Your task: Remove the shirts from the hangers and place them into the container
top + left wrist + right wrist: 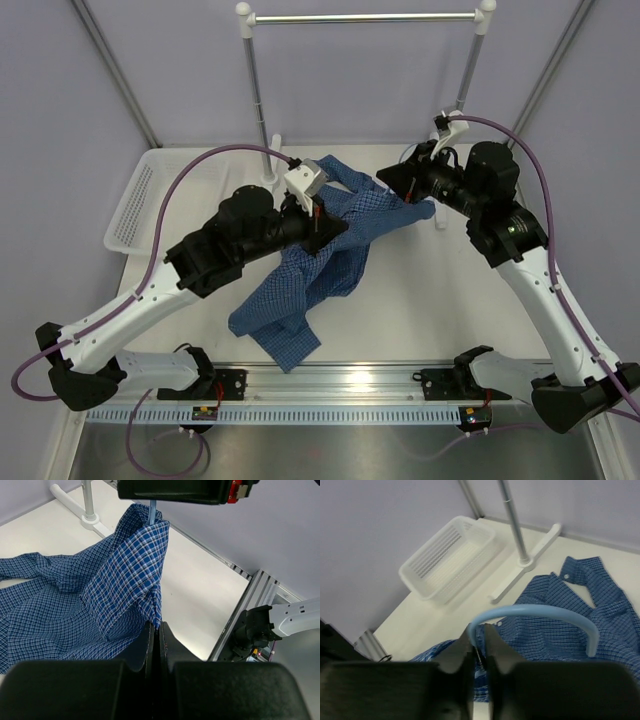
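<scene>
A white-and-metal clothes rail [365,17] stands at the far side of the white table [440,310], its bar running left to right. Its white foot [527,570] rests on the tabletop. A slotted aluminium rail [340,395] spans the near edge.

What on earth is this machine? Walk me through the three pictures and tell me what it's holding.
Two robot arms are bolted to a table edge. One picture looks down from above; the other two come from cameras on each wrist. The left gripper has its jaws shut on the blue checked shirt. The right gripper has its jaws closed around the light-blue hanger near its hook. A white basket sits at the table's far left, beside a clothes rail.
</scene>
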Robot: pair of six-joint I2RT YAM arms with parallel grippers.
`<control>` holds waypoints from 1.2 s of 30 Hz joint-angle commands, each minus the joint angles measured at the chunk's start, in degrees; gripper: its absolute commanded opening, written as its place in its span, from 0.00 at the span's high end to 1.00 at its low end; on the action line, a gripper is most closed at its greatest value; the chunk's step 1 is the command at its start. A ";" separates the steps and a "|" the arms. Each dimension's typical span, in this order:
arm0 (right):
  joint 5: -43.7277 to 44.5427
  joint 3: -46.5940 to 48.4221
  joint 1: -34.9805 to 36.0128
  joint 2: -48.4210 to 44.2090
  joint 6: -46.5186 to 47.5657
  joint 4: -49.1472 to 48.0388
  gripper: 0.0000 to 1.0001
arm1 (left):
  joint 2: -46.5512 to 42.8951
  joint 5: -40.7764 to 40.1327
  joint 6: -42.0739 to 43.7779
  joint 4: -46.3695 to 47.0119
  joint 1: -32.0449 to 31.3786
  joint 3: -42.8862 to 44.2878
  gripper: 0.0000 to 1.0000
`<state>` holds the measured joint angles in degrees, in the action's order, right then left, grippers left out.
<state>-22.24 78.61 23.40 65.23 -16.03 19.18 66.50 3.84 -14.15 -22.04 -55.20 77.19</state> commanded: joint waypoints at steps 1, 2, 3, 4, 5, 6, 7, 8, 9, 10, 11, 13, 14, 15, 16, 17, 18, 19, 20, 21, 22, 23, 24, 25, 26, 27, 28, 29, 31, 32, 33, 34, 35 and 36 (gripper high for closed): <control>3.68 -0.30 0.77 -2.04 0.65 -2.04 0.98 | -0.49 -0.14 -1.23 7.28 -0.52 2.97 1.00; 4.48 -0.21 0.77 -2.04 1.52 -1.69 1.00 | -0.67 0.03 -1.32 7.28 -0.52 2.71 1.00; 6.40 0.14 0.77 -2.39 2.14 -1.43 1.00 | -0.84 0.03 -1.58 7.28 -0.52 2.01 0.99; 7.55 0.23 0.77 -2.56 3.45 -0.99 1.00 | -1.11 -0.06 -1.84 7.28 -0.52 1.57 0.97; 8.87 0.40 0.77 -2.74 4.33 -0.64 1.00 | -1.89 -0.23 -1.93 7.28 -0.52 1.04 0.94; 11.23 0.67 0.77 -3.09 5.13 -0.46 1.00 | -2.42 -0.32 -2.28 7.10 -0.52 -0.10 0.91; 12.38 0.84 0.77 -3.27 6.79 0.06 1.00 | -3.04 -0.49 -2.28 7.10 -0.52 -0.72 0.80; 13.61 1.02 0.77 -3.36 7.67 0.24 1.00 | -4.61 -0.93 -2.20 7.10 -0.52 -1.33 0.70; 15.37 1.63 0.77 -3.44 8.55 0.42 1.00 | -5.23 -1.37 -2.11 6.49 -0.52 -1.86 0.58; 16.08 1.90 0.77 -3.53 10.13 0.94 1.00 | -5.94 -1.98 -2.02 5.88 -0.52 -2.47 0.45; 16.78 2.16 0.77 -3.53 10.93 1.03 1.00 | -7.07 -3.38 -1.85 3.96 -0.52 -2.48 0.43; 18.81 2.69 0.77 -3.62 12.85 1.30 1.00 | -8.14 -4.09 -1.14 1.66 -0.52 -1.87 0.39; 19.42 2.86 0.86 -3.62 13.48 1.30 1.00 | -8.58 -5.49 -0.88 -0.61 -0.52 -1.60 0.37; 20.56 2.95 0.77 -3.62 14.01 1.30 1.00 | -9.19 -5.51 -0.35 -1.59 -0.52 -1.34 0.34; 21.09 3.13 0.77 -3.62 14.97 1.30 1.00 | -9.54 -5.85 -0.18 -2.56 -0.52 -1.08 0.33; 21.71 3.22 0.77 -3.53 15.33 1.30 1.00 | -9.72 -6.47 0.00 -3.52 -0.52 -1.16 0.32; 22.41 3.57 0.77 -3.53 15.59 1.21 1.00 | -10.07 -6.82 0.44 -5.01 -0.52 -1.42 0.32; 23.55 3.74 0.77 -3.45 15.68 1.04 1.00 | -10.16 -7.26 0.53 -5.64 -0.52 -1.69 0.32; 23.73 3.83 0.77 -3.44 16.38 1.12 1.00 | -10.25 -8.48 0.70 -6.08 -0.52 -2.56 0.32; 23.91 4.18 0.86 -3.44 17.51 1.04 1.00 | -10.34 -9.19 1.05 -6.08 -0.52 -3.18 0.32; 23.91 4.45 0.77 -3.27 17.79 1.12 1.00 | -10.25 -10.76 1.40 -6.17 -0.52 -3.79 0.32; 23.74 4.54 0.77 -3.27 17.88 1.21 1.00 | -9.99 -11.91 1.67 -6.17 -0.44 -4.58 0.32; 23.47 4.71 0.77 -3.18 17.96 1.30 1.00 | -9.64 -12.97 2.28 -6.43 -0.52 -4.68 0.32; 23.47 4.80 0.77 -3.18 17.88 1.39 1.00 | -8.76 -14.37 2.46 -6.61 -0.52 -4.77 0.31; 23.38 4.63 0.77 -3.18 17.88 1.30 1.00 | -8.23 -17.17 2.46 -7.04 -0.52 -4.77 0.32; 23.47 4.62 0.77 -3.36 17.79 1.30 1.00 | -7.71 -18.33 2.38 -7.40 -0.52 -4.42 0.32; 23.56 4.62 0.77 -3.44 17.79 1.30 1.00 | -6.92 -19.82 2.29 -7.92 -0.52 -3.89 0.33; 23.56 4.71 0.77 -3.53 17.79 1.30 1.00 | -5.43 -20.18 2.03 -8.71 -0.52 -3.36 0.33; 23.56 4.80 0.77 -3.62 17.79 1.65 1.00 | -4.28 -20.79 1.32 -8.81 -0.52 -2.39 0.34; 23.56 4.89 0.77 -3.79 17.70 1.74 1.00 | -3.32 -21.15 0.62 -8.81 -0.52 -2.13 0.35; 23.47 4.89 0.77 -3.80 17.70 1.83 1.00 | -2.78 -21.24 0.62 -8.81 -0.52 -1.61 0.36; 23.38 4.89 0.77 -3.88 17.61 1.83 1.00 | -2.08 -21.41 0.53 -8.81 -0.52 -1.25 0.38; 23.38 4.89 0.69 -3.88 17.53 1.83 1.00 | -1.55 -21.59 0.36 -8.81 -0.52 -0.99 0.39; 23.30 4.71 0.77 -4.06 17.44 1.83 1.00 | -0.68 -21.59 0.09 -8.81 -0.52 -0.64 0.40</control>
<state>-0.45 80.66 24.32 62.94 0.25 23.00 64.84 -14.76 -13.37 -32.10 -55.46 73.28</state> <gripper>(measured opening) 0.057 0.605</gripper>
